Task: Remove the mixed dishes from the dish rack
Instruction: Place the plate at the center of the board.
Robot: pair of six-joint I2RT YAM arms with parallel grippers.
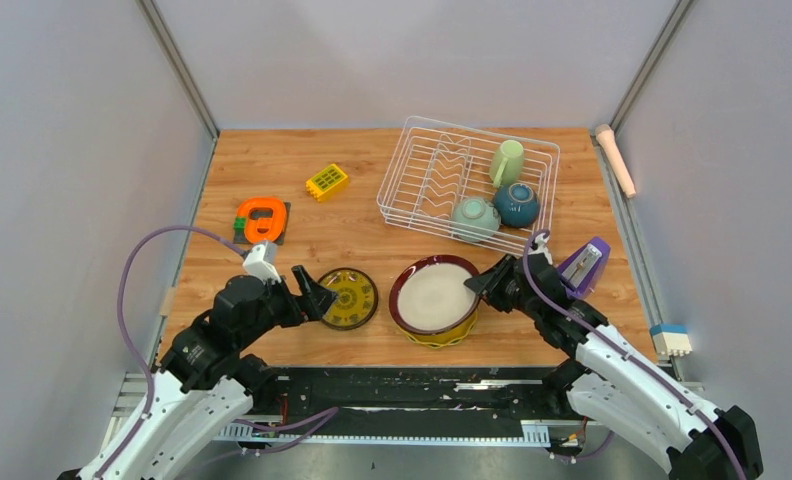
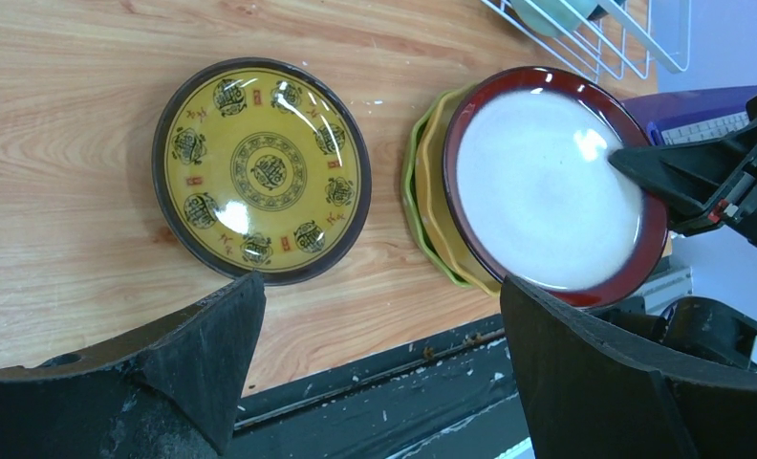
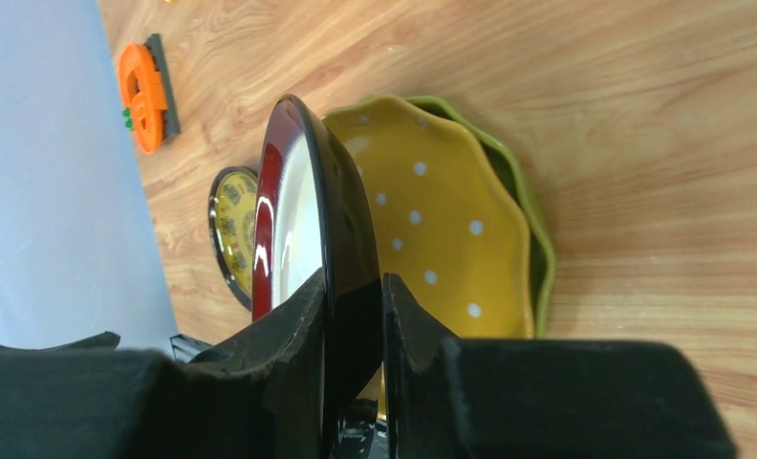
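My right gripper [image 1: 479, 285] [image 3: 356, 282] is shut on the right rim of the maroon-rimmed pale plate [image 1: 432, 296] [image 3: 298, 191] [image 2: 547, 186]. The plate is tilted over the orange scalloped dotted plate [image 3: 432, 220] [image 2: 430, 191], which lies on the green one [image 3: 539, 239] [image 2: 411, 206]. The small black yellow-patterned plate [image 1: 348, 298] [image 2: 260, 172] lies flat to the left. My left gripper [image 1: 312, 292] [image 2: 379, 306] is open and empty beside its near-left edge. The white wire dish rack [image 1: 422, 175] holds the light green mug [image 1: 506, 162], the teal bowl [image 1: 516, 204] and the mint bowl [image 1: 474, 217].
A yellow toy block [image 1: 327, 181] and an orange ring-shaped thing [image 1: 260, 218] [image 3: 143, 91] lie at the left back. A purple object [image 1: 584, 265] stands by my right arm. A pale cylinder [image 1: 615, 158] and a white-blue block [image 1: 670, 340] sit off the table's right edge.
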